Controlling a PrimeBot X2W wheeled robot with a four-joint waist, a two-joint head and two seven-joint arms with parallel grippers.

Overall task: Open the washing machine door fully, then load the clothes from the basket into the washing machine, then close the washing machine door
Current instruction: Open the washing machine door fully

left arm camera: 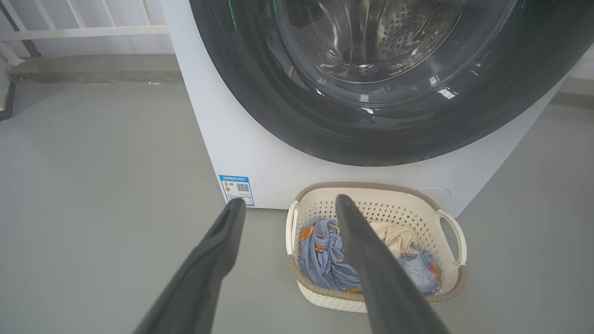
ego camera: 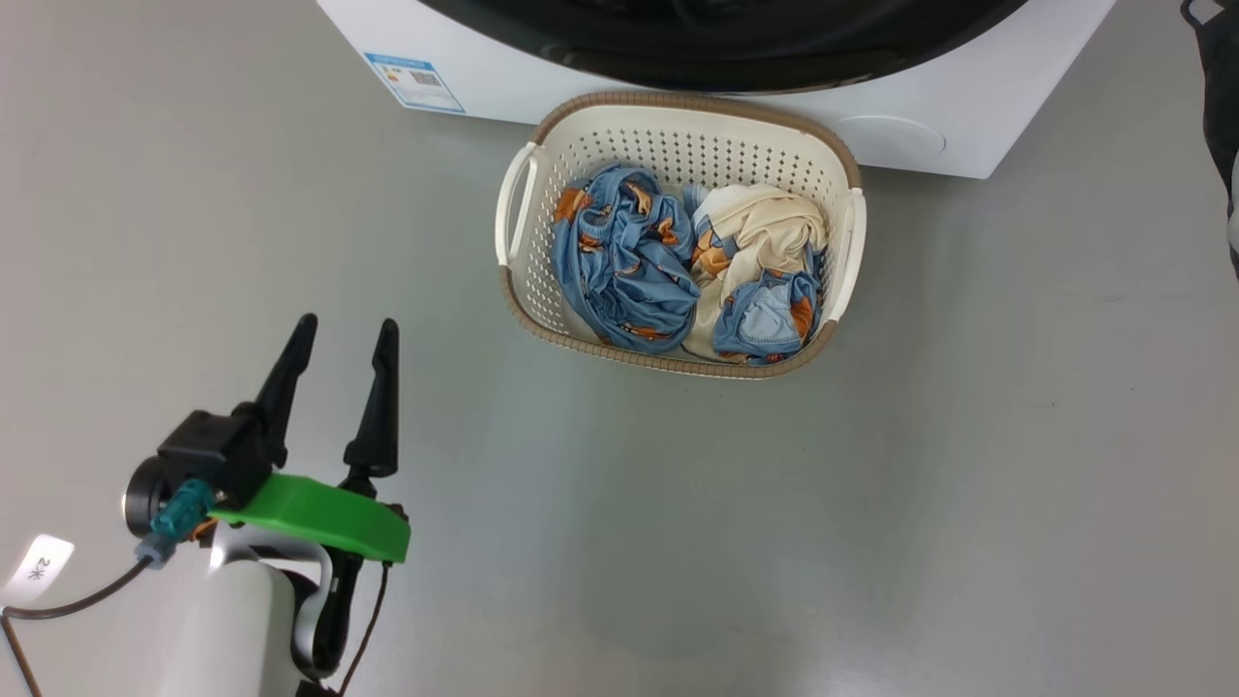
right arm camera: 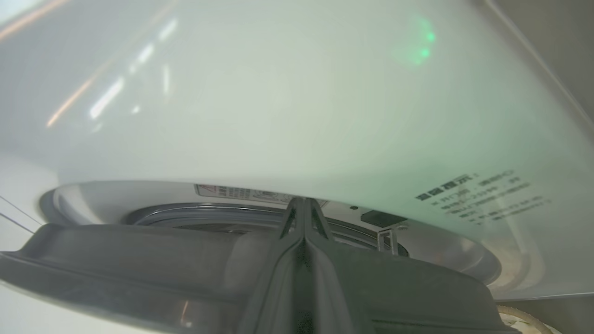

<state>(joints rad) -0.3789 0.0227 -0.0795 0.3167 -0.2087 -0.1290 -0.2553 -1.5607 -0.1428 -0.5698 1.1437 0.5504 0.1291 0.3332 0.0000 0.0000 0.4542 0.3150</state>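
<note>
Two grippers, two stories: left gripper (ego camera: 347, 322) hangs over the grey floor (ego camera: 871, 484) left of the basket (ego camera: 516, 290), dark fingers spread wide with nothing between them, while the right gripper (right arm camera: 304, 204) has its fingers pressed tight together, tips up by the rim of the washing machine door (left arm camera: 287, 116). Clothes (ego camera: 629, 261) are bunched in the basket, which sits on the floor right at the foot of the washing machine (ego camera: 503, 87), below the door.

The washing machine door (ego camera: 726, 39) is cut by the top edge; print on the blue label (ego camera: 414, 82) is illegible.
</note>
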